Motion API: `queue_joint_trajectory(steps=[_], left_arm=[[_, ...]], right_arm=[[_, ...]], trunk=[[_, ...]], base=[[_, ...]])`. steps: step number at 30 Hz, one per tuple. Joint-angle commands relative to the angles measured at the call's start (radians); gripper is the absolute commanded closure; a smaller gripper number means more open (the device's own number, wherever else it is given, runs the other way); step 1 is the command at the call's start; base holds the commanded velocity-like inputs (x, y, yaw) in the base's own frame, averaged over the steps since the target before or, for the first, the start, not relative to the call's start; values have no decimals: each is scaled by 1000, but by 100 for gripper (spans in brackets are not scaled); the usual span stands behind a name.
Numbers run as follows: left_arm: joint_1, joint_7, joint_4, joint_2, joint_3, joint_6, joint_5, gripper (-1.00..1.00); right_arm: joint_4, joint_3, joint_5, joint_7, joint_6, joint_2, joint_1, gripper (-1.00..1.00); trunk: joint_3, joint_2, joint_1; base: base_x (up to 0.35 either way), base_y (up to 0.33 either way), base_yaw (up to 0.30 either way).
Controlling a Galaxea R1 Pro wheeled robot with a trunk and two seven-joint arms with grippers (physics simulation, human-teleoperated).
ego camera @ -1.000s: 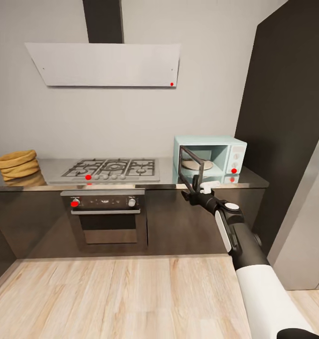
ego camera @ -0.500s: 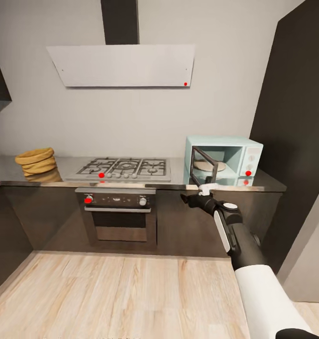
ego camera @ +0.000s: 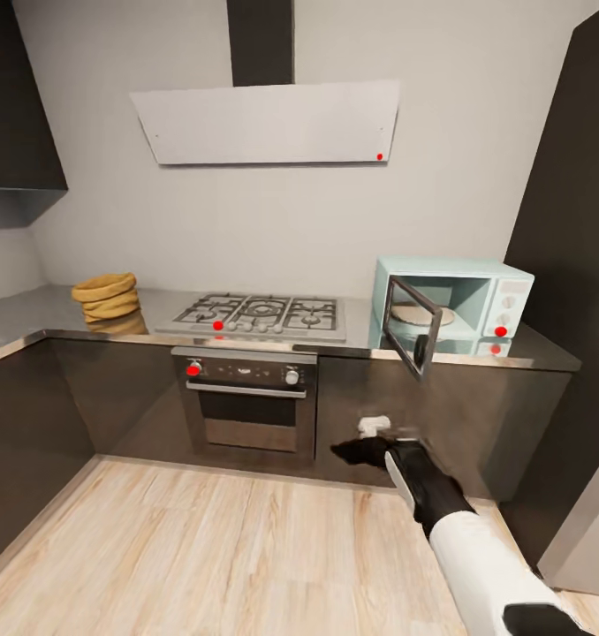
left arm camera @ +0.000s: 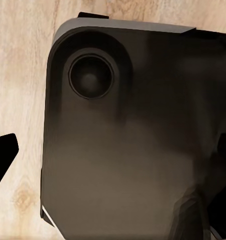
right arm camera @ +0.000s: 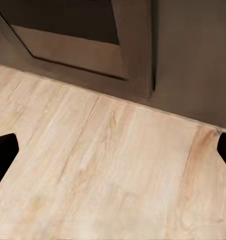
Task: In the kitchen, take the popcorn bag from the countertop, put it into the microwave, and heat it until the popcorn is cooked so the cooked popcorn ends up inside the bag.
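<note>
The popcorn bag (ego camera: 106,295), a squat tan sack, sits on the grey countertop (ego camera: 34,318) at the far left, left of the hob. The pale mint microwave (ego camera: 503,291) stands at the countertop's right end with its dark glass door (ego camera: 412,329) swung open and a round plate (ego camera: 420,314) inside. My right gripper (ego camera: 342,451) hangs low in front of the dark cabinets, below the microwave and well away from the bag. In the right wrist view the right gripper (right arm camera: 113,155) is open over the wood floor. My left gripper (left arm camera: 113,155) is open over my own dark base.
A gas hob (ego camera: 260,315) and a black oven (ego camera: 246,402) sit between the bag and the microwave, under a grey hood (ego camera: 269,122). A tall dark cabinet (ego camera: 573,265) closes off the right. A side counter (ego camera: 8,415) runs along the left. Wood floor (ego camera: 202,548) lies in front.
The whole view has shifted left and farther from the counter: the camera moved. My right arm has dropped from the microwave door to below counter height. The door stays open.
</note>
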Motion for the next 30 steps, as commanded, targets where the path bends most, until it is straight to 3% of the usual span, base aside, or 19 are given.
queue_joint_trajectory(steps=[1, 3, 5, 7, 9, 12, 17, 19, 24, 30], left_arm=[[0, 0, 1, 0, 1, -3, 9, -100], [0, 0, 1, 0, 1, -3, 9, -100], [0, 0, 1, 0, 1, -3, 9, -100], [0, 0, 1, 0, 1, -3, 9, -100], [0, 0, 1, 0, 1, -3, 9, -100], [0, 0, 1, 0, 1, -3, 9, -100], [0, 0, 0, 0, 1, -3, 10, -100], [0, 0, 0, 0, 1, -3, 10, -100], [0, 0, 0, 0, 1, -3, 11, -100], [0, 0, 0, 0, 1, -3, 12, -100]], right_arm=[[105, -1, 49, -1, -49, -1, 12, -100], [399, -3, 150, -57, -265, -7, 34, -100], [606, -4, 170, -159, -411, -13, 38, -100], [661, -4, 174, -229, -470, -15, 56, -100], [692, -6, 175, -288, -517, -44, 212, -100], [696, -7, 174, -291, -520, -67, 300, -100], [697, -8, 174, -295, -522, -74, 475, -100], [698, -11, 170, -294, -529, -76, 504, -100], [699, -10, 174, -285, -508, -72, 515, -100], [699, -10, 172, -297, -503, -77, 516, -100]], trunk=[[-1, -1, 0], [-1, -1, 0], [-1, -1, 0], [-1, -1, 0], [-1, -1, 0], [-1, -1, 0], [-1, -1, 0], [-1, -1, 0], [-1, -1, 0], [3, -1, 0]], base=[[0, 0, 6], [0, 0, 2], [0, 0, 0], [0, 0, 0], [0, 0, 0], [0, 0, 0], [0, 0, 0], [0, 0, 0], [0, 0, 8], [0, 0, 212]])
